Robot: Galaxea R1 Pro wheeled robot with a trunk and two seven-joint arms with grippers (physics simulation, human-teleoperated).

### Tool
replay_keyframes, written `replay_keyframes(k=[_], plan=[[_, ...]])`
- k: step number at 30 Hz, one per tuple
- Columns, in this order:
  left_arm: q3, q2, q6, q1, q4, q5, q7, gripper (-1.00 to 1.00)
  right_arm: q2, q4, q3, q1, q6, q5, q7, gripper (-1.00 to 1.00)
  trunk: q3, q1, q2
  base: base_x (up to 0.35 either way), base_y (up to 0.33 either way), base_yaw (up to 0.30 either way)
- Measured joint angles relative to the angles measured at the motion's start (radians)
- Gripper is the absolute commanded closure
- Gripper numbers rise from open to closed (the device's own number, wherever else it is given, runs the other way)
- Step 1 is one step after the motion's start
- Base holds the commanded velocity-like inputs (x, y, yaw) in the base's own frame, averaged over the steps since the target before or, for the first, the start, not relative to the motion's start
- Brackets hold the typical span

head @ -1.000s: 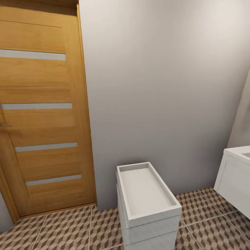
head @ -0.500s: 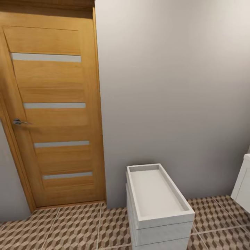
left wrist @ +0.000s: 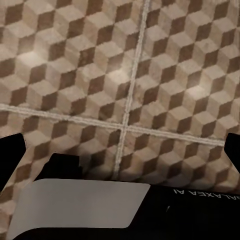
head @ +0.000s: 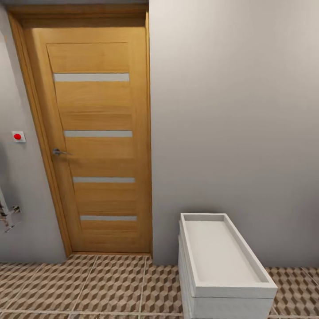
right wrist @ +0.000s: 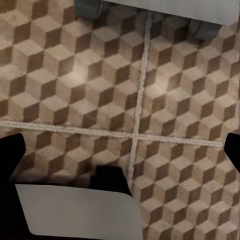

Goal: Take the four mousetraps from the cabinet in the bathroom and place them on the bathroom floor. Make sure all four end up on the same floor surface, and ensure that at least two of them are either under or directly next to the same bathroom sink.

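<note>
The bathroom floor (head: 88, 288), tiled in a brown, beige and white cube pattern with pale grout, runs along the foot of the wall in the head view. Both wrist cameras look straight down on the same floor (left wrist: 75, 60) (right wrist: 75, 75). My left gripper (left wrist: 120, 150) is open, its dark fingertips (left wrist: 12, 150) spread to the picture's two sides with nothing between them. My right gripper (right wrist: 120, 150) is open and empty in the same way, over a crossing of grout lines. The mousetraps, the cabinet and the sink are out of view.
A shut orange-brown wooden door (head: 95, 146) with a metal handle (head: 57, 152) stands at the left. A low white unit with a rimmed top (head: 221, 261) sits against the grey wall (head: 235, 110). A small white plate with a red button (head: 17, 136) is beside the door.
The head view has swung to the left: door and white unit sit further right in the picture, the sink's edge has left it, and the red button plate has come in.
</note>
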Motion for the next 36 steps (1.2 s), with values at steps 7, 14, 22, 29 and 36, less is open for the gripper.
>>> replay_keyframes(k=[7, 14, 22, 29, 36], plan=[[0.0, 0.0, 0.0, 0.0, 0.0, 0.0, 0.0, -1.0, 0.001, 0.0, 0.0, 0.0, 0.0, 0.0, -0.001, -1.0, 0.0, 0.0, 0.0, 0.0, 0.0, 0.3], [0.0, 0.0, 0.0, 0.0, 0.0, 0.0, 0.0, -1.0, 0.002, 0.0, 0.0, 0.0, -0.001, 0.0, -0.001, -1.0, 0.0, 0.0, 0.0, 0.0, 0.0, 0.3], [0.0, 0.0, 0.0, 0.0, 0.0, 0.0, 0.0, -1.0, 0.0, 0.0, 0.0, 0.0, 0.001, 0.0, -0.002, -1.0, 0.0, 0.0, 0.0, 0.0, 0.0, 0.3], [0.0, 0.0, 0.0, 0.0, 0.0, 0.0, 0.0, -1.0, 0.0, 0.0, 0.0, 0.0, 0.001, 0.0, -0.002, -1.0, 0.0, 0.0, 0.0, 0.0, 0.0, 0.3], [0.0, 0.0, 0.0, 0.0, 0.0, 0.0, 0.0, -1.0, 0.0, 0.0, 0.0, 0.0, 0.001, 0.0, -0.002, -1.0, 0.0, 0.0, 0.0, 0.0, 0.0, 0.3]])
